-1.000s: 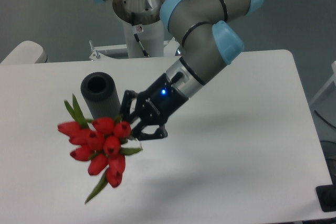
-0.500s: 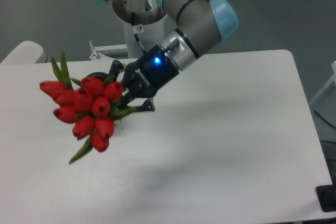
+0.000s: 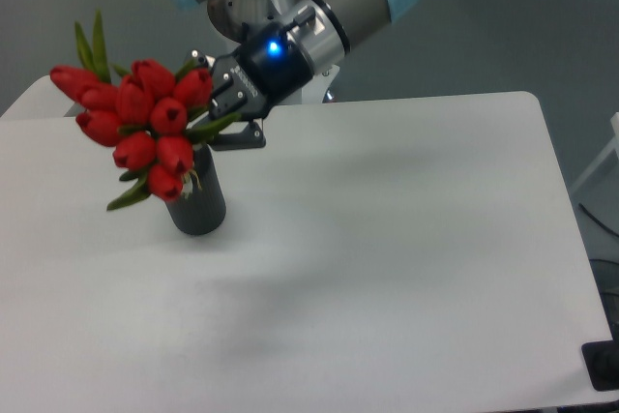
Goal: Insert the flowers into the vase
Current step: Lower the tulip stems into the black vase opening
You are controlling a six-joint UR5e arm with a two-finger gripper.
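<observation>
Black two-finger pincer (image 3: 224,115) was clenched on the stems of the bunch of closed red tulip buds with green leaves (image 3: 135,118), holding it lifted off the white tabletop (image 3: 406,239) with the heads tilted out to the left. Bunch sat above and in front of the matte black cylindrical vase (image 3: 198,205), hiding its mouth. Stem ends weren't visible, so couldn't tell whether they'd entered the hole; the tilt probably had to come upright first.

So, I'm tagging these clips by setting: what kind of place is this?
Probably a robotics lab: a plain white table, a pedestal-mounted arm whose gripper holds the flowers over a black vase, grey floor.
</observation>
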